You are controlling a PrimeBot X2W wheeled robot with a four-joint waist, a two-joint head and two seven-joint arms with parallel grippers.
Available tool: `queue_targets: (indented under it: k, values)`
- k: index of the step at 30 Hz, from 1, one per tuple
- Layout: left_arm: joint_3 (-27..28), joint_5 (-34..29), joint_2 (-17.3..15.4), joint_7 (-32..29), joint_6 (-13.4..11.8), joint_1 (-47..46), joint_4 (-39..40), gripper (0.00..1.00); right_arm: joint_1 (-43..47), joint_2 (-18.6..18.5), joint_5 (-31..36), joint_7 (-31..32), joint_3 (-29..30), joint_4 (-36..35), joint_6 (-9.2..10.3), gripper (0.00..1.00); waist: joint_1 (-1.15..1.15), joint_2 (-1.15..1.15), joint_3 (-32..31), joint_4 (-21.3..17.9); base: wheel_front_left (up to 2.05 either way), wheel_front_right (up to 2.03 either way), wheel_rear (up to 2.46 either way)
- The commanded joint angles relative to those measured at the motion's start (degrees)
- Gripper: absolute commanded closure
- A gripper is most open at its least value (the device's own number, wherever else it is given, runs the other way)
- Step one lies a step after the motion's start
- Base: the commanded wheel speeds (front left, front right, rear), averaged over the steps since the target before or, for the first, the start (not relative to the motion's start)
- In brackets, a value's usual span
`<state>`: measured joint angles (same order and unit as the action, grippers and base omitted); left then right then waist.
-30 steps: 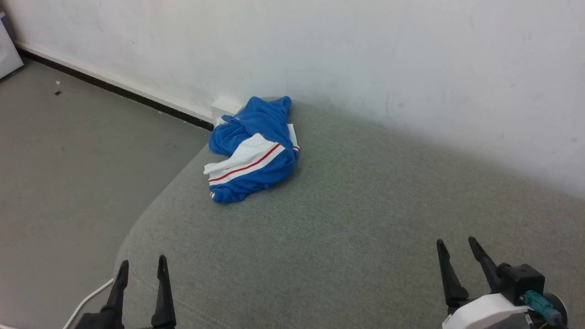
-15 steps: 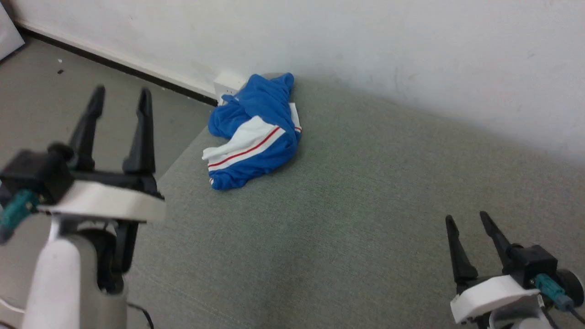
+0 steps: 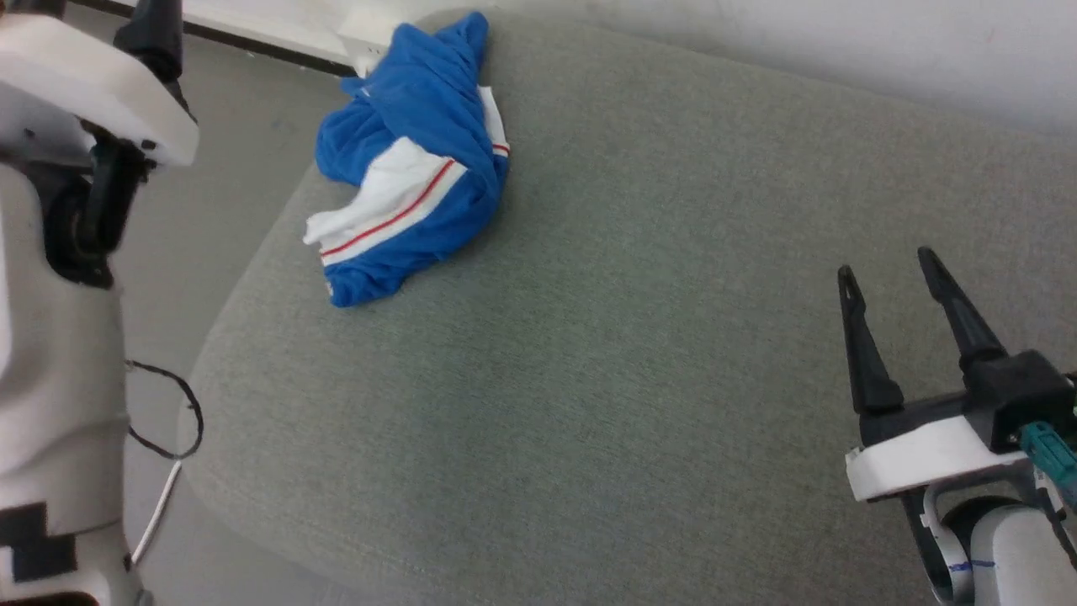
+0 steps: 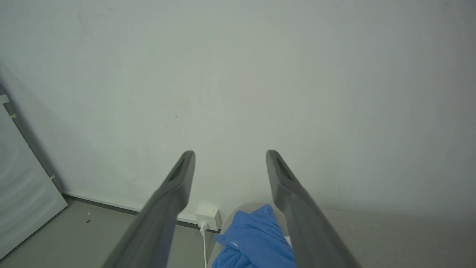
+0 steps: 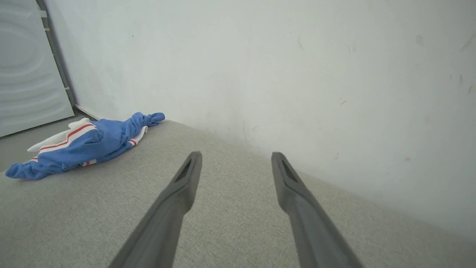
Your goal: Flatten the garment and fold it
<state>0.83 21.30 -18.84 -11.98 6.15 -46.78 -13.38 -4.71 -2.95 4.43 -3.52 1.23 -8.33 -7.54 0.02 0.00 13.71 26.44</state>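
Garment (image 3: 429, 126), only one, lies crumpled in a heap in the upper left of the head view, on the far corner of one grey cushion (image 3: 631, 353), close to the wall (image 3: 841, 42). It is blue with a white band that carries a red stripe, and it is neither flat nor folded. Two grippers are there, each with two dark fingers. The right gripper (image 3: 885, 265) is at the lower right of the head view, over the cushion, its jaws spread wide and holding nothing, well apart from the heap. The left gripper (image 4: 228, 156) also has its jaws spread and empty. In its wrist view the blue cloth shows at the bottom edge, between the fingers but farther off. Just left of the cloth, one white socket (image 4: 207, 215) sits low on the wall, with one white cable (image 4: 203, 242) going down. At the left of the head view, one thin black cable (image 3: 198, 412) hangs in a loop.
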Motion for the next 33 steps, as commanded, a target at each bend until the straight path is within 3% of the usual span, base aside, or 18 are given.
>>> queue_targets:
  k: [1,10,13,17,21,25,26,28,33]
  values:
    - [-0.92,-0.03,-1.24,-0.71,0.65,-1.76,-1.58,0.00,-0.97,0.07,0.55,0.46,-0.23,-1.29,0.05,0.00,-0.02,0.00,6.75,-4.83,0.00,0.00,0.00]
    - [-9.30,6.44,-6.43,-8.15,1.31,-9.54,-11.18,0.00,-3.43,-1.37,2.25,3.51,-1.22,-7.60,0.05,0.00,-0.02,0.00,14.81,-10.58,0.00,0.00,0.00]
    - [-13.31,11.01,-8.26,-14.99,1.32,-10.38,-13.47,0.00,-4.07,-1.95,2.52,4.28,-1.41,-9.23,0.05,0.00,-0.02,0.00,17.24,-12.25,0.00,0.00,0.00]
    - [-13.80,17.75,-8.63,-27.70,1.25,-10.79,-18.35,0.00,-4.61,-2.41,2.74,4.90,-1.79,-10.59,0.05,0.00,-0.02,0.00,19.51,-14.71,0.00,0.00,0.00]
    - [-14.69,18.53,-10.10,-37.06,-1.86,-10.38,-20.32,0.00,-4.74,-2.52,2.79,5.29,-2.11,-12.17,0.05,0.00,-0.02,0.00,21.44,-16.81,0.00,0.00,0.00]
    - [-14.40,18.78,-10.26,-39.16,-4.64,-9.18,-20.56,0.00,-4.43,-2.70,3.05,5.75,-1.92,-13.74,0.05,0.00,-0.02,0.00,22.99,-17.90,0.00,0.00,0.00]
    - [-14.38,19.02,-10.09,-39.57,-4.97,-8.82,-20.65,0.14,-4.38,-2.78,3.10,5.86,-1.77,-14.07,0.05,0.00,-0.02,0.00,23.29,-17.98,0.00,0.00,0.00]
    - [-14.76,18.99,-10.19,-40.01,-4.86,-8.23,-20.75,1.00,-4.27,-2.92,3.13,5.99,-1.50,-14.57,0.05,0.00,-0.02,0.00,23.72,-17.98,0.00,0.00,0.00]
    - [-14.36,19.82,-10.10,-40.14,-5.29,-7.48,-20.12,1.00,-4.26,-2.91,3.17,6.02,-1.38,-14.76,0.05,0.00,-0.02,0.00,23.56,-17.51,0.00,0.00,0.00]
